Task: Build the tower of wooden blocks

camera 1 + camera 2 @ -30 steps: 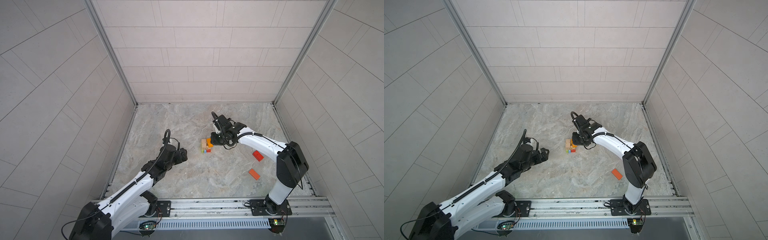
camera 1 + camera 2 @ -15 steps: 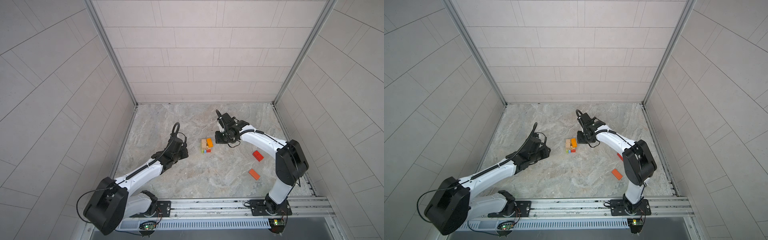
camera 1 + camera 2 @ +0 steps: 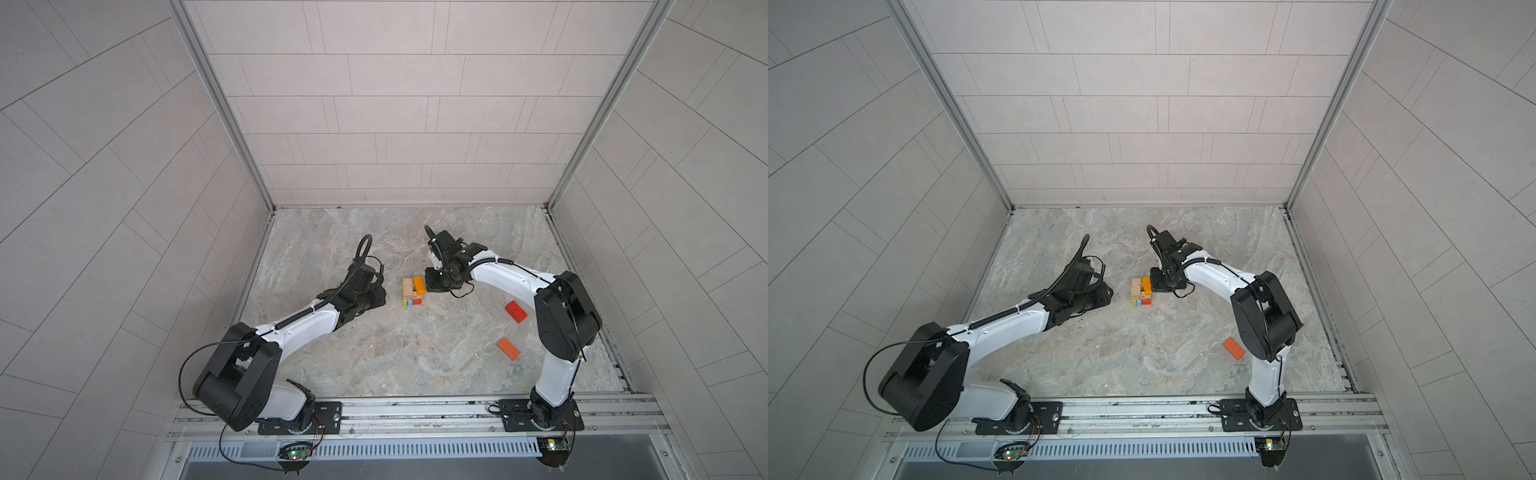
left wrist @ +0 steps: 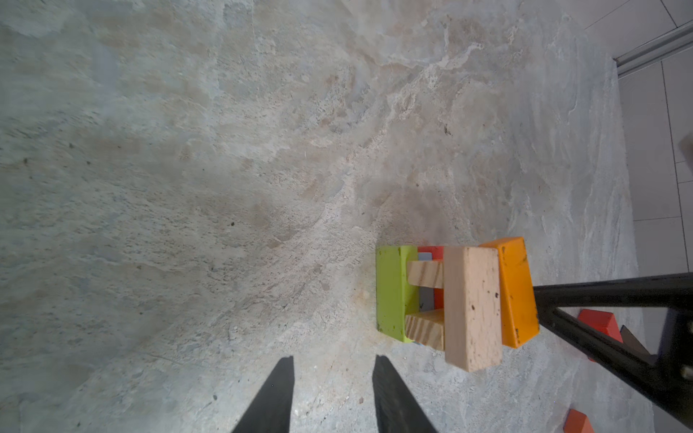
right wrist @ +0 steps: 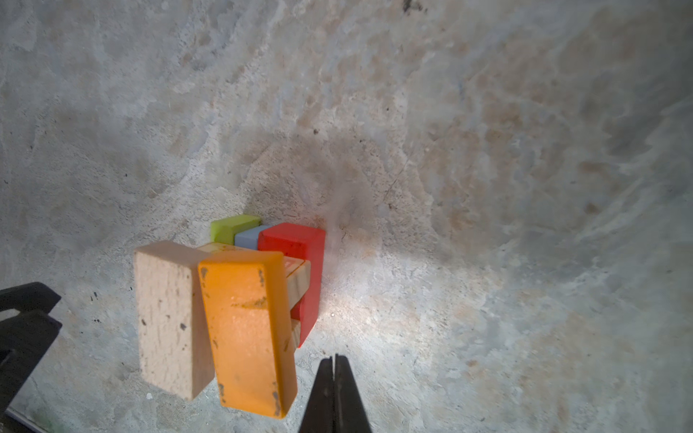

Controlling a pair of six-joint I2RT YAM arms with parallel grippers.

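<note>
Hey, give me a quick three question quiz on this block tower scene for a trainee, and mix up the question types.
1. True or false: the right gripper has its jaws shut on nothing.
2. Which blocks lie topmost on the tower? A: tan block and orange block. B: red and blue. C: green and brown.
3. Fill in: the tower's lowest layer holds a green block, a blue block and a ___ one.

Key: 1 true. 2 A. 3 red block.
</note>
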